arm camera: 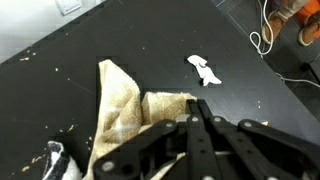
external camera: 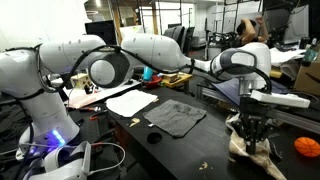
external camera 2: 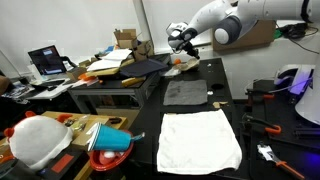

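Looking for containers first: a red bowl and a blue cup, plus a brown cardboard box (external camera 2: 125, 38) at the back, can't see what's in it. The arm is stretched out long across the black table (arm camera: 130, 40), with the wrist angled down near the table's end. The gripper (external camera: 255, 128) is pinched together on a tan terry cloth (arm camera: 120, 115), which bunches up under it. A dark grey cloth (external camera 2: 185, 92) lies flat nearby, with a white cloth (external camera 2: 200, 138) just past it.

A white scrap (arm camera: 205, 70), some crumbs and a black-and-white cloth piece interrupt the tabletop (arm camera: 150, 40) beside the towel (arm camera: 120, 105).
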You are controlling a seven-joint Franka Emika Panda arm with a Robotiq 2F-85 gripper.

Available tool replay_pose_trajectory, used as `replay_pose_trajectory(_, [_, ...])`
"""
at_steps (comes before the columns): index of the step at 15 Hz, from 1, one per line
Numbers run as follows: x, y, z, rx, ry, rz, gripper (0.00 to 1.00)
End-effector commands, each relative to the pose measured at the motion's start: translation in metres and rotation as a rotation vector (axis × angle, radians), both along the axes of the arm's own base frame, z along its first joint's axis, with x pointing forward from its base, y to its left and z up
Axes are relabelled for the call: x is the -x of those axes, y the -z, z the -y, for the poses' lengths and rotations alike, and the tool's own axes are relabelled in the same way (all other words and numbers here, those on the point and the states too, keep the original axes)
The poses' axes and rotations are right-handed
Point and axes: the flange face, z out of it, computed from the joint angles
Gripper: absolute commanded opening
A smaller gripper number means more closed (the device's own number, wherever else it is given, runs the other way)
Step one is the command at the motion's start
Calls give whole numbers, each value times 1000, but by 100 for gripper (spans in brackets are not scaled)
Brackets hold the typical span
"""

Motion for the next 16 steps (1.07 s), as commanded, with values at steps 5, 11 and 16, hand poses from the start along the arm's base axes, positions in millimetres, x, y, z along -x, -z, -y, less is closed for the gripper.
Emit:
replay_pose_trajectory(5, [-3,-57,18,-100,-72,134,1])
replay_pose_trajectory(11, [-2,-122,25,-168,-23,291,1])
replay_pose_trajectory(16, [4,-190,23,-195,8,382,1])
